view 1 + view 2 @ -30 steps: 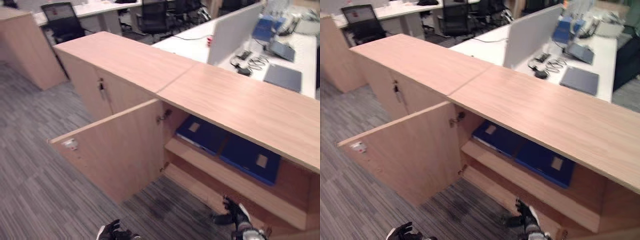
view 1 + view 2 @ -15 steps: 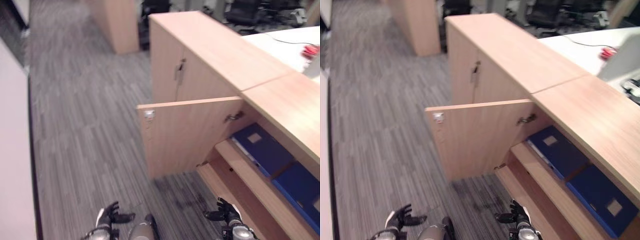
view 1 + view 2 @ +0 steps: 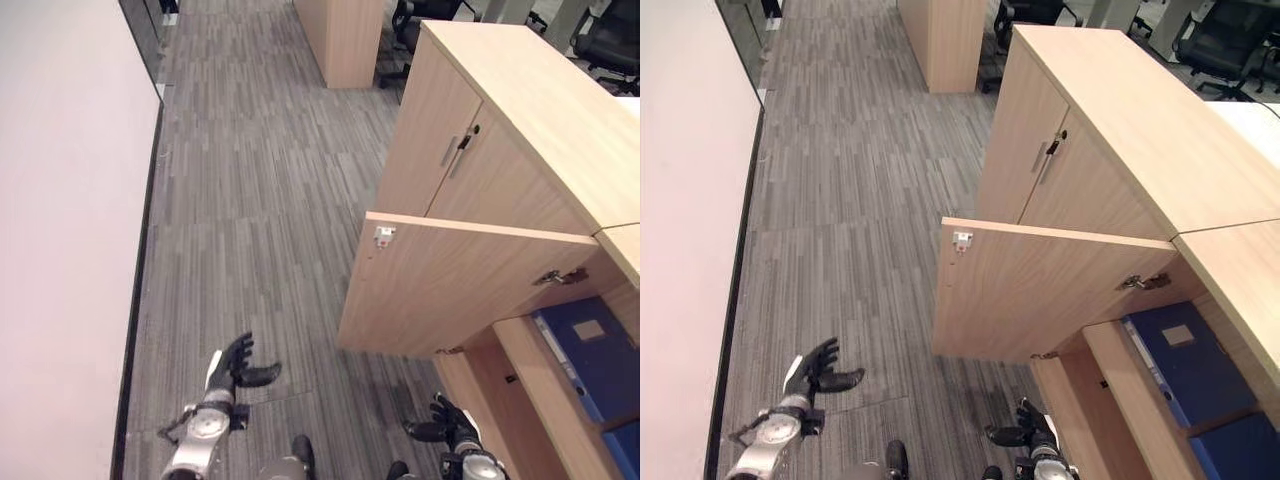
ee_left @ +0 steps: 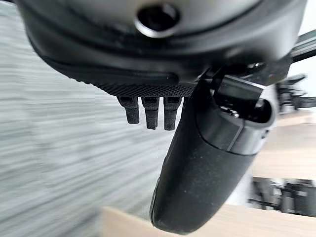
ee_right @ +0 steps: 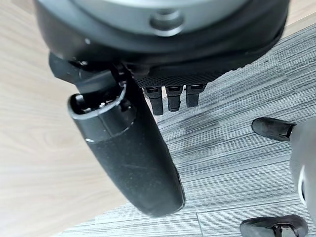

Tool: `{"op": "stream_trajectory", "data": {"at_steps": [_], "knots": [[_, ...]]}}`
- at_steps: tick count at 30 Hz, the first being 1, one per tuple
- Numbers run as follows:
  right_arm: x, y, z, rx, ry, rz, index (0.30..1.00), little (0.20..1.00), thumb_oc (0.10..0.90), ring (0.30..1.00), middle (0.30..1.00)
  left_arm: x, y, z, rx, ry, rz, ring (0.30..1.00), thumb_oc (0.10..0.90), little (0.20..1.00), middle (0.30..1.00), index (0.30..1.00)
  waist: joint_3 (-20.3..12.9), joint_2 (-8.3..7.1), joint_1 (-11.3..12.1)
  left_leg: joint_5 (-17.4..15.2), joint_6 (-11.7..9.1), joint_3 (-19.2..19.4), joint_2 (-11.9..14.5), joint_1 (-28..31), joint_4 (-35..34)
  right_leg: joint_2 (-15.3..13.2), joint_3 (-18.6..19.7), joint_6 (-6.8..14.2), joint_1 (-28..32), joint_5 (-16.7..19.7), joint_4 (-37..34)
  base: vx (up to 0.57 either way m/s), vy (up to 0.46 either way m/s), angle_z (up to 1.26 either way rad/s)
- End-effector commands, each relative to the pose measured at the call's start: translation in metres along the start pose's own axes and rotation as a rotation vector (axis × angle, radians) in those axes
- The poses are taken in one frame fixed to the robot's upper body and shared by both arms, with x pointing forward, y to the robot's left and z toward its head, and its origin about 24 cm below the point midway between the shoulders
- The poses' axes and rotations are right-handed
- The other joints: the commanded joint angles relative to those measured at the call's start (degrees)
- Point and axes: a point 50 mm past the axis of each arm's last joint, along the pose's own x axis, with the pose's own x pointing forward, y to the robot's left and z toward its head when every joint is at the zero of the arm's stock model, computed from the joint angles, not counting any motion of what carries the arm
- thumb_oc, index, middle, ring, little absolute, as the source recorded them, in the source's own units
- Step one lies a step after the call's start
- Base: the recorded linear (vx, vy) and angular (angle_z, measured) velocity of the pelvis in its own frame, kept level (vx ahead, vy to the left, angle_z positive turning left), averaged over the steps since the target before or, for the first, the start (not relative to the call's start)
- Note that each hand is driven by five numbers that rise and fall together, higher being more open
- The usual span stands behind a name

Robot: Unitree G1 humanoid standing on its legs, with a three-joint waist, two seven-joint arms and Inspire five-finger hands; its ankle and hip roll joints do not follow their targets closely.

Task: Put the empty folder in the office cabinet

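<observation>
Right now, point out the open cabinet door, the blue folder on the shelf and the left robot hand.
open cabinet door (image 3: 450,285), left eye view, door face
blue folder (image 3: 1175,362), right eye view, cover
left robot hand (image 3: 236,362), left eye view, palm

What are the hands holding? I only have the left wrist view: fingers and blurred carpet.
Observer: Nothing. The left hand is open and empty above the carpet.
Operator: And the right?
Observer: The right hand is also open and empty, low by the cabinet's base.
Operator: Door state?
Observer: The cabinet door stands swung open.
Operator: Anything inside?
Observer: Blue folders lie flat on the shelf.
</observation>
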Motion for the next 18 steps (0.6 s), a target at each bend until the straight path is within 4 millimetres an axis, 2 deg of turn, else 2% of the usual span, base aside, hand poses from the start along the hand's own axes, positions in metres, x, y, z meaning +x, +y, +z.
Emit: {"op": "stream_trajectory", "data": {"at_steps": [1,3,4,5,6,10,12,13,14,15,17,18], "knots": [[-0.001,-0.024,0.009,-0.064,-0.072,-0.041,0.9,0.9,0.8,0.9,0.9,0.019,-0.004,0.061,0.003,-0.246,0.013,0.9,0.8,0.9,0.9,0.9,-4.51,3.02,-1.12,1.62,-8.49,0.07,6.85,3.75,-4.73,1.11,-0.47,2.85,-1.02,-6.44,2.48,0.04,-0.021,-0.26],[-0.002,-0.024,0.004,-0.079,-0.055,-0.032,0.9,0.9,0.8,0.9,0.9,0.026,0.001,0.078,0.026,-0.285,0.028,0.9,0.8,0.9,0.9,0.9,-4.96,3.1,-1.77,1.57,-8.62,0.62,6.91,4.31,-4.83,1.21,-0.23,2.88,-0.72,-6.33,2.21,0.03,-0.016,-0.27],[-0.002,-0.024,0.004,-0.078,-0.056,-0.032,0.9,0.9,0.8,0.9,0.9,0.026,0.001,0.079,0.026,-0.285,0.029,0.9,0.8,0.9,0.9,0.9,-4.89,3.08,-1.74,1.57,-8.63,0.64,6.92,4.34,-4.83,1.21,-0.21,2.88,-0.7,-6.32,2.19,0.03,-0.014,-0.1],[-0.004,-0.025,0.0,-0.088,-0.045,-0.022,0.9,0.9,0.8,0.9,0.9,0.033,0.006,0.095,0.049,-0.315,0.046,0.9,0.8,0.9,0.9,0.9,-5.33,3.29,-2.66,1.52,-8.76,1.01,6.97,4.9,-4.91,1.26,0.12,2.91,-0.67,-6.28,2.29,0.02,-0.008,-0.09],[-0.004,-0.025,0.0,-0.087,-0.045,-0.022,0.9,0.9,0.8,0.9,0.9,0.033,0.006,0.096,0.049,-0.316,0.046,0.9,0.8,0.9,0.9,0.9,-5.24,3.28,-2.61,1.51,-8.77,1.03,6.97,4.92,-4.91,1.26,0.13,2.91,-0.66,-6.29,2.3,0.02,-0.013,-0.1],[-0.006,-0.027,-0.006,-0.101,-0.029,-0.011,0.9,0.9,0.8,0.9,0.9,0.045,0.016,0.133,0.111,-0.379,0.073,0.9,0.8,0.9,0.9,0.9,-5.89,3.73,-4.47,1.4,-8.97,2.0,7.09,5.79,-5.11,1.34,0.75,2.96,-0.57,-6.3,2.67,0.02,-0.001,-0.18],[-0.007,-0.028,-0.01,-0.101,-0.016,-0.005,0.9,0.9,0.8,0.9,0.9,0.051,0.017,0.16,0.141,-0.423,0.076,0.9,0.8,0.9,0.9,0.9,-6.39,4.06,-5.85,1.33,-9.06,2.69,7.14,6.3,-5.2,1.35,1.24,3.03,-0.81,-6.14,2.82,0.0,0.001,-0.04],[-0.007,-0.028,-0.01,-0.1,-0.017,-0.005,0.9,0.9,0.8,0.9,0.9,0.051,0.017,0.16,0.141,-0.424,0.076,0.9,0.8,0.9,0.9,0.9,-6.33,4.04,-5.8,1.32,-9.06,2.71,7.14,6.3,-5.2,1.36,1.26,3.03,-0.82,-6.14,2.83,0.0,0.0,0.0],[-0.007,-0.027,-0.009,-0.108,-0.021,0.004,0.9,0.9,0.8,0.9,0.9,0.054,0.017,0.181,0.162,-0.461,0.076,0.9,0.8,0.9,0.9,0.9,-6.67,4.3,-6.9,1.33,-9.12,3.27,7.2,6.69,-5.27,1.39,1.72,3.16,-1.1,-6.02,2.93,0.01,0.001,-0.07],[-0.007,-0.027,-0.009,-0.107,-0.022,0.004,0.9,0.9,0.8,0.9,0.9,0.054,0.017,0.182,0.162,-0.463,0.075,0.9,0.8,0.9,0.9,0.9,-6.6,4.28,-6.84,1.32,-9.12,3.29,7.2,6.7,-5.26,1.39,1.74,3.16,-1.11,-6.02,2.94,0.0,0.003,-0.2],[-0.007,-0.027,-0.007,-0.104,-0.025,0.006,0.9,0.9,0.8,0.9,0.9,0.056,0.013,0.203,0.188,-0.501,0.062,0.9,0.8,0.9,0.9,0.9,-6.92,4.61,-8.18,1.3,-9.09,4.0,7.23,6.99,-5.36,1.34,2.36,3.32,-1.54,-5.84,3.27,-0.01,0.012,-0.22],[-0.006,-0.027,-0.007,-0.103,-0.026,0.006,0.9,0.9,0.8,0.9,0.9,0.056,0.013,0.204,0.188,-0.502,0.062,0.9,0.8,0.9,0.9,0.9,-6.87,4.59,-8.1,1.29,-9.08,4.04,7.23,6.98,-5.35,1.34,2.41,3.32,-1.59,-5.84,3.31,0.0,0.018,-0.11]]}}
